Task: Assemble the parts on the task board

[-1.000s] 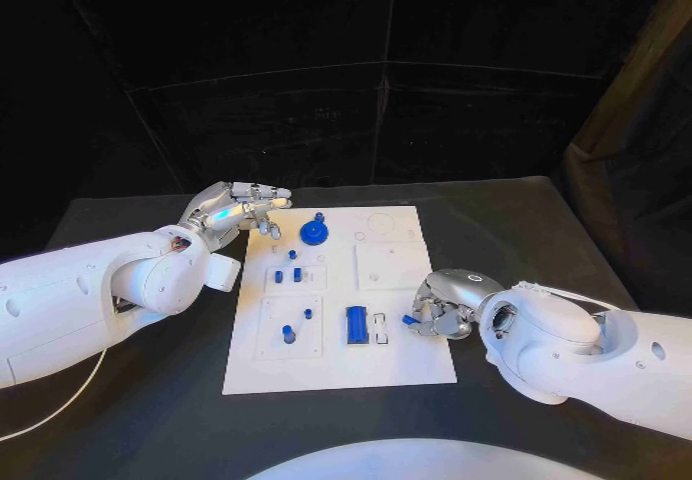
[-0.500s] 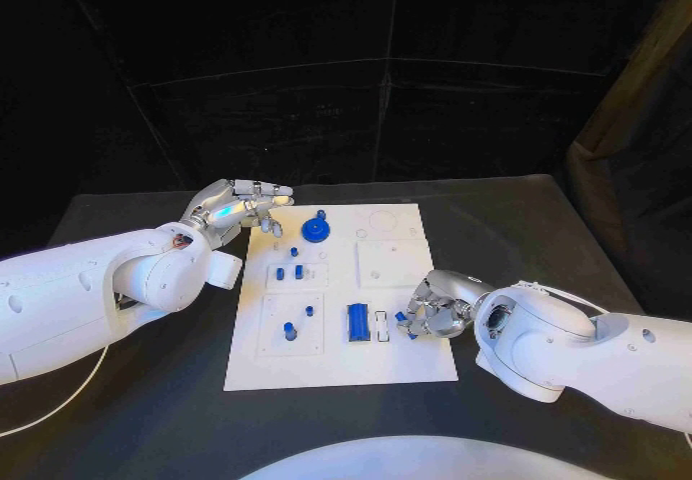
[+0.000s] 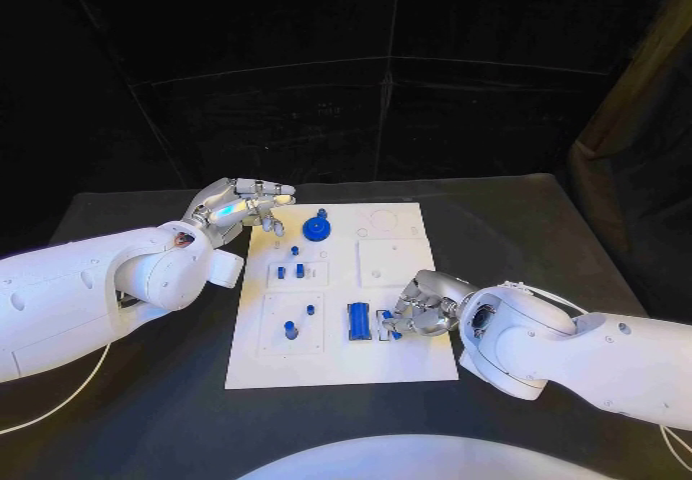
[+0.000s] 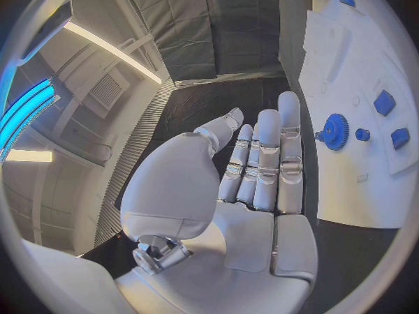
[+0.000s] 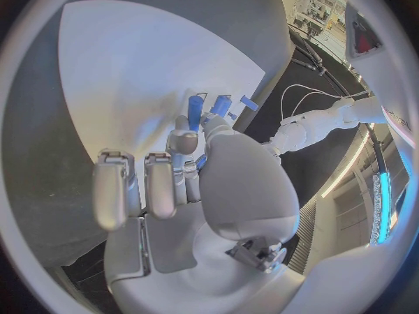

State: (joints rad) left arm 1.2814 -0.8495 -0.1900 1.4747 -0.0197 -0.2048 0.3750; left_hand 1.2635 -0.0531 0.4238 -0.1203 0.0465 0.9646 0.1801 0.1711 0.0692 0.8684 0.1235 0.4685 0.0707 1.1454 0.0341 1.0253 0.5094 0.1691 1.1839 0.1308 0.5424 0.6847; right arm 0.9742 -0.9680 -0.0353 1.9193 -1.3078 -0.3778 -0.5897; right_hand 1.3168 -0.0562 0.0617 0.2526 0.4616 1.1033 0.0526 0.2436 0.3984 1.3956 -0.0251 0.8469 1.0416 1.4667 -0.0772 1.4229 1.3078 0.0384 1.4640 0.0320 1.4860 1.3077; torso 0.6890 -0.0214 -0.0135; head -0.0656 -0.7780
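The white task board [image 3: 397, 365] lies in the middle of the black table. My right hand [image 3: 423, 308] is over its right side and pinches a small blue part [image 3: 388, 321] just right of a long blue block [image 3: 355, 320]. In the right wrist view the small blue part [image 5: 202, 161] shows between thumb and fingertip of my right hand [image 5: 184, 174]. My left hand [image 3: 240, 208] hovers at the board's far left corner, fingers straight and holding nothing. A blue gear [image 3: 317, 233] stands near it, and the left wrist view shows that gear [image 4: 335, 131] beyond my left hand [image 4: 258, 174].
Small blue pegs [image 3: 291, 270] stand in the board's left middle plate, and another peg [image 3: 289, 332] stands in the plate nearer me. Bare black table [image 3: 519, 230] lies on both sides of the board.
My right hand has moved left with the small blue part, from the board's right edge to beside the long blue block. The left hand has stayed put.
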